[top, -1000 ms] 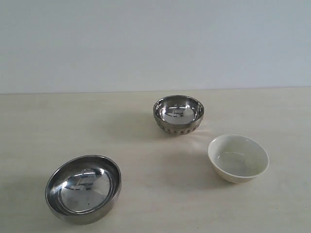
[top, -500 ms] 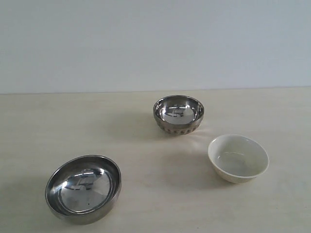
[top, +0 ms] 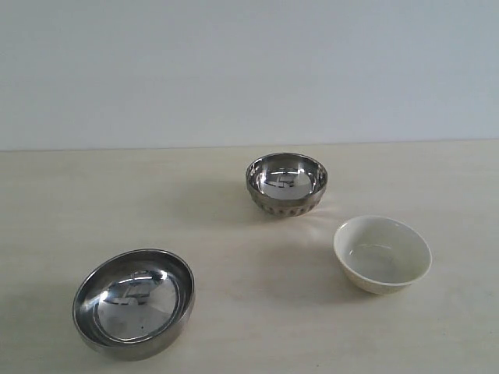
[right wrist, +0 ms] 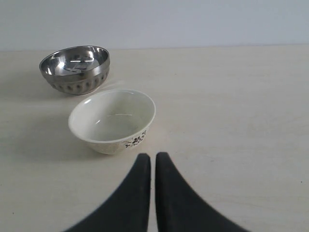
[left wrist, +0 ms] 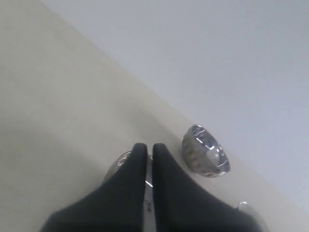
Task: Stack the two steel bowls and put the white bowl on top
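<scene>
In the outside camera, three empty bowls stand apart on the bench (top: 117, 195). The wide steel bowl (top: 134, 302) is near left, the ribbed steel bowl (top: 286, 184) farther back at the middle, and the white bowl (top: 382, 254) at right.

The left wrist camera shows the left gripper (left wrist: 147, 150) closed on nothing, with the wide steel bowl partly hidden behind it.

The right wrist camera shows the right gripper (right wrist: 152, 158) also closed and empty, just short of the white bowl, with the ribbed steel bowl beyond.
</scene>
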You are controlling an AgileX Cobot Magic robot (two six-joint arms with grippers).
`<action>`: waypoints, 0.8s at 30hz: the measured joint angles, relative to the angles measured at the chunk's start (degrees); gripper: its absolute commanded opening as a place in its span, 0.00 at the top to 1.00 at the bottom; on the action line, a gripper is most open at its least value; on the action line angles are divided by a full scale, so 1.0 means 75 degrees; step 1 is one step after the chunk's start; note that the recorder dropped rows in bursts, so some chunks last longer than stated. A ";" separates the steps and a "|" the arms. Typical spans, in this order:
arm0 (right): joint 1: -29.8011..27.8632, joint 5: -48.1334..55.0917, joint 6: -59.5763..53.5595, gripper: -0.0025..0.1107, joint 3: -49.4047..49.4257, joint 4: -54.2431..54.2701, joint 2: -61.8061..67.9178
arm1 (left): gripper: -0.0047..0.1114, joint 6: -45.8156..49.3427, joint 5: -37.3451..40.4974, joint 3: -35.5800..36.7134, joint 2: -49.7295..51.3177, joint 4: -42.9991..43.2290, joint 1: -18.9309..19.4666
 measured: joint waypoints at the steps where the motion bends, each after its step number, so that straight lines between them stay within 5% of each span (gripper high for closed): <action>1: 0.0000 0.0000 0.0000 0.98 0.0000 0.0000 0.0000 | 0.93 0.0000 -0.0055 0.0000 0.0000 -0.0146 0.0000; 7: 0.0000 0.0000 0.0000 0.98 0.0000 0.0000 0.0000 | 0.93 0.0000 -0.0120 0.0000 0.0000 -0.1529 0.0000; 17: 0.0000 0.0000 0.0000 0.98 0.0000 0.0000 0.0000 | 0.93 0.1233 -0.0631 -0.0097 0.0000 -0.1857 0.0000; 24: 0.0000 0.0000 0.0000 0.98 0.0000 0.0000 0.0000 | 0.93 0.2436 -0.0325 -0.1563 0.1009 -0.1873 0.0000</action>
